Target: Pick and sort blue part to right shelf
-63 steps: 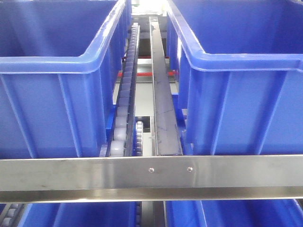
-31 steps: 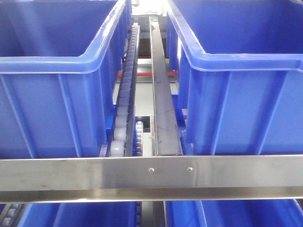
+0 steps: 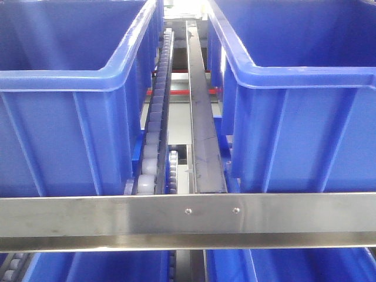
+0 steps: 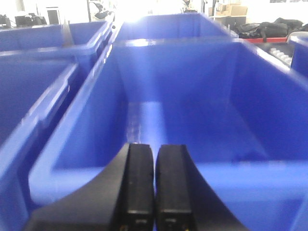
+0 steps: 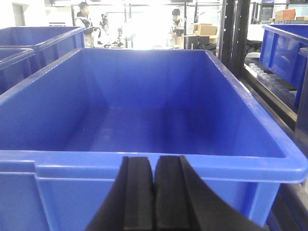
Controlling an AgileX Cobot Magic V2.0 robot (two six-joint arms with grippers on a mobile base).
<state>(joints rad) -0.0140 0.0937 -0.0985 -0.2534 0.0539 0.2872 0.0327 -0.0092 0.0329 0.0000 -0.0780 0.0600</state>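
The left claw and right claw are each pressed closed, fingers together with nothing between them, each at 6 o'clock before an open blue bin. The right shelf shows its steel rail and roller track. The blue part appears in no view.

We see both grippers, left & right: matte black, flat rectangular pads, curved flaring shoulders.
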